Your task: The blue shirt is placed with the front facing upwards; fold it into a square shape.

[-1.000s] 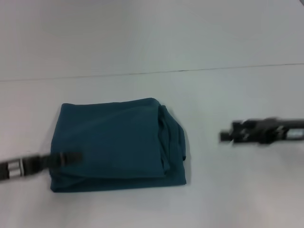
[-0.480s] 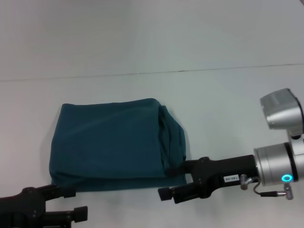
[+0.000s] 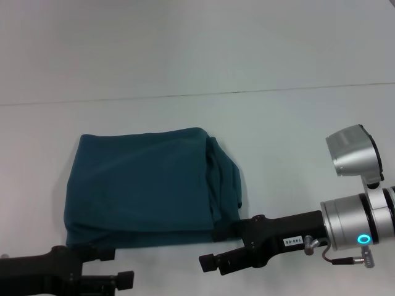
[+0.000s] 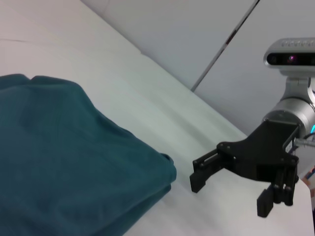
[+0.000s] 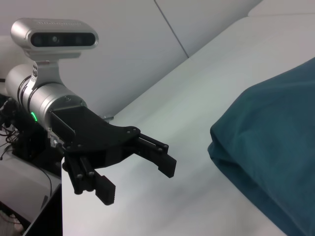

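The blue shirt (image 3: 148,185) lies folded into a rough square on the white table, plain side up, with layered folds along its right edge. No lettering or collar shows. My left gripper (image 3: 120,266) is open and empty, just in front of the shirt's near left corner. My right gripper (image 3: 210,248) is open and empty too, beside the near right corner and apart from the cloth. The left wrist view shows the shirt (image 4: 64,162) with the right gripper (image 4: 229,196) beyond it. In the right wrist view are the shirt (image 5: 275,147) and the left gripper (image 5: 138,184).
The white table (image 3: 296,135) has a thin seam line (image 3: 216,94) across its back. In the right wrist view the table edge (image 5: 61,196) drops off beside the left arm, with cables and equipment (image 5: 15,142) below.
The left gripper has left the shirt's left edge and drawn back to the near side. The right arm swung in from the right to the near right corner. The shirt has not moved.
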